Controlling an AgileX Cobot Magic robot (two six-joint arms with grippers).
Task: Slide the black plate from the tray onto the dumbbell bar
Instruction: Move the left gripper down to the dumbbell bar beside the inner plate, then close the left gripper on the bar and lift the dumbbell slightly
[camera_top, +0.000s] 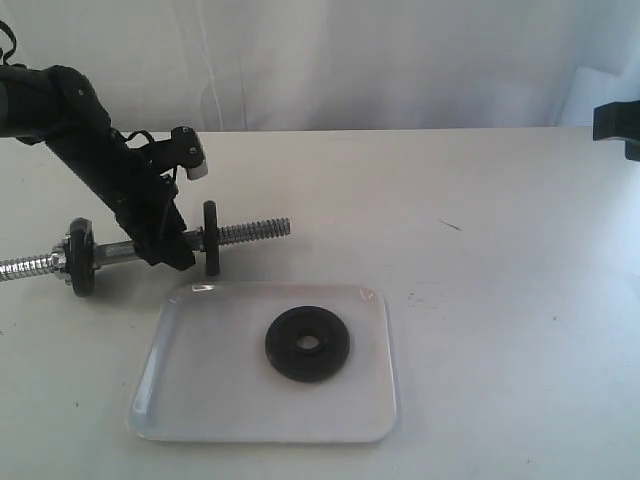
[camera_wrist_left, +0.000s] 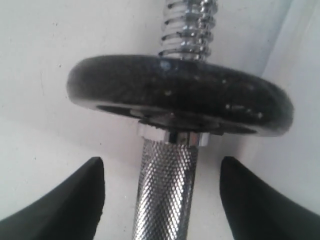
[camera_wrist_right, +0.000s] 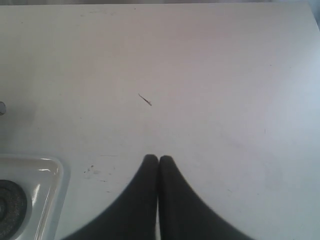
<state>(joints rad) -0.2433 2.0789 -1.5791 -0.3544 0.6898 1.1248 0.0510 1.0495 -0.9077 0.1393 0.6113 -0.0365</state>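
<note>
- knurled steel of the dumbbell bar (camera_wrist_left: 165, 200) shows only from the left wrist, inside the spread left gripper (camera_wrist_left: 162, 160).
- exterior view: it lies crosswise, threaded end rightward.
- right gripper (camera_wrist_right: 158, 162) pressed together.

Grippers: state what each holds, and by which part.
Nothing is held. The left gripper stands open astride the knurled middle of the dumbbell bar, fingers clear of it; the right gripper is shut on nothing.

Threaded end: we see the tip of the dumbbell bar (camera_top: 255, 231) free beyond its upright disc (camera_top: 211, 237).
Bar middle: the left end effector (camera_wrist_left: 162, 170) straddles it, jaws apart.
Over tray (camera_top: 170, 400): open above the black plate (camera_top: 308, 343).
Right side: we find bare tabletop (camera_top: 500, 300).
</note>
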